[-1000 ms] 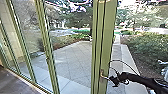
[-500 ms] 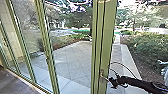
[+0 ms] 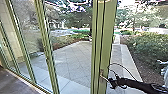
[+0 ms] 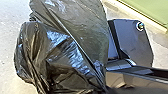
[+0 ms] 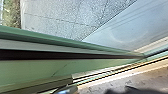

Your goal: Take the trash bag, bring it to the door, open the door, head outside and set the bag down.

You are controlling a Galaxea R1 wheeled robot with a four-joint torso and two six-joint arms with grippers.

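Observation:
My right gripper (image 3: 111,82) is at the metal handle (image 3: 102,75) on the green door frame (image 3: 107,42), just to the handle's right; whether they touch is unclear. The black trash bag (image 4: 67,50) hangs full and creased in the left wrist view, its gathered part held by my left gripper (image 4: 103,90). In the right wrist view, the green frame (image 5: 30,68) runs across at close range, with a shiny metal piece (image 5: 67,89) beside it.
Glass panels with green posts (image 3: 46,45) stand to the left, above a dark indoor floor (image 3: 17,82). Beyond the glass lies a paved yard (image 3: 72,60), with bushes (image 3: 147,47) along its right side.
My right arm has shifted slightly left and lower beside the handle. The door frame looks the same.

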